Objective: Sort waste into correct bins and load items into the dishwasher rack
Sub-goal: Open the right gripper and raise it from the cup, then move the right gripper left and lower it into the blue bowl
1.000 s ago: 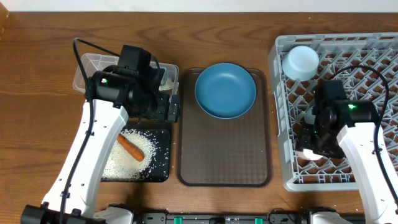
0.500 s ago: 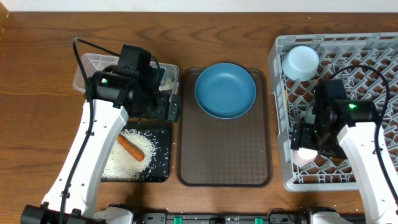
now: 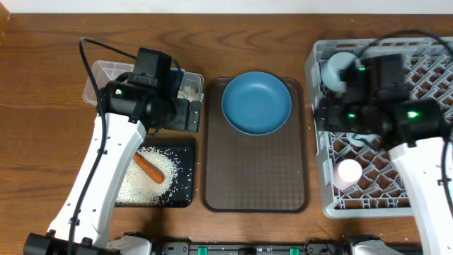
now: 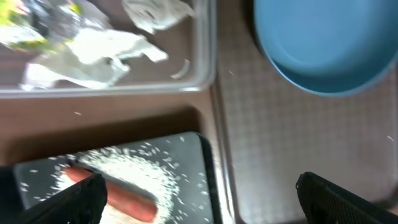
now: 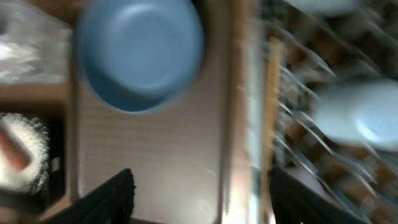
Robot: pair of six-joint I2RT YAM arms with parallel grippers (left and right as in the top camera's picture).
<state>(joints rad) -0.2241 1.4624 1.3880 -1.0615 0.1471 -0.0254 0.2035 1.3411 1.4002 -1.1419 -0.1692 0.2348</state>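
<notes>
The dark-blue plate [image 3: 256, 103] lies at the back of the brown serving tray [image 3: 255, 177]; it also shows in the right wrist view [image 5: 140, 53]. The grey dishwasher rack [image 3: 425, 64] holds the pale bowl [image 3: 336, 69] and the pink cup [image 3: 347, 172], mouth down. My right gripper [image 3: 324, 117] hovers open and empty over the rack's left edge [image 5: 205, 199]. My left gripper [image 3: 192, 117] is open and empty [image 4: 202, 205] over the black tray's [image 3: 185, 193] right edge. The tray holds rice [image 3: 148, 177] and the carrot piece [image 3: 148, 167]. The clear tub [image 3: 99, 71] holds white tissue [image 4: 102, 50]. I cannot make out the chopsticks.
A blurred pale-blue cup shape [image 5: 357, 115] sits in the rack in the right wrist view. Bare wooden table lies behind the tub and trays, and a narrow strip separates the serving tray from the rack.
My right gripper let go of the pink cup, which now stands in the rack, and rose back and to the left. My left arm barely shifted.
</notes>
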